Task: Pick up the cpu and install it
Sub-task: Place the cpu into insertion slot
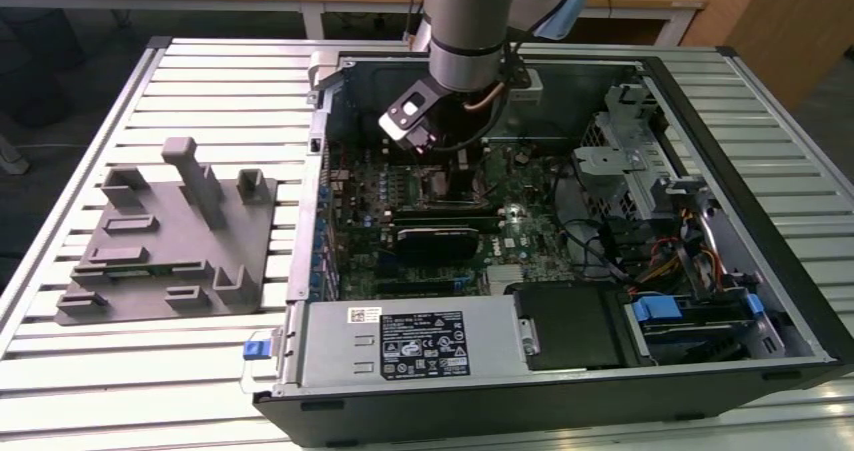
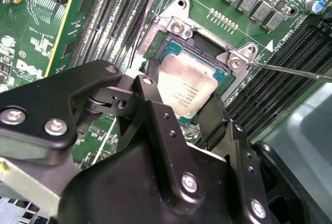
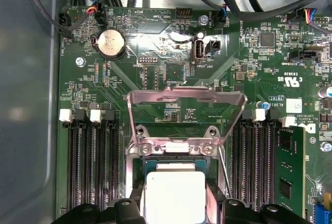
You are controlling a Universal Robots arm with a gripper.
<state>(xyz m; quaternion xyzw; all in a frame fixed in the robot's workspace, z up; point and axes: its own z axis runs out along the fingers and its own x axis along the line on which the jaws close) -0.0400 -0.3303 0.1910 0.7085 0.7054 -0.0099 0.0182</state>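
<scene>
Your gripper (image 2: 184, 105), jaws clamped on the cpu (image 2: 187, 86), held it at the socket (image 2: 205, 53), plate (image 3: 187, 97) raised to admit it.

Grey moulded plastic tray (image 1: 167, 241) sits toward the edge of the slatted metal table (image 1: 227, 81) at the exterior view's left, open black computer case (image 1: 561, 406) just beside.

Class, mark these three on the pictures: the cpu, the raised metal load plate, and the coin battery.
cpu (image 3: 175, 197): first wrist view, middle of its silvery top.
load plate (image 3: 187, 96): first wrist view, crossbar at its raised end.
coin battery (image 3: 111, 43): first wrist view, centre of its round face.
</scene>
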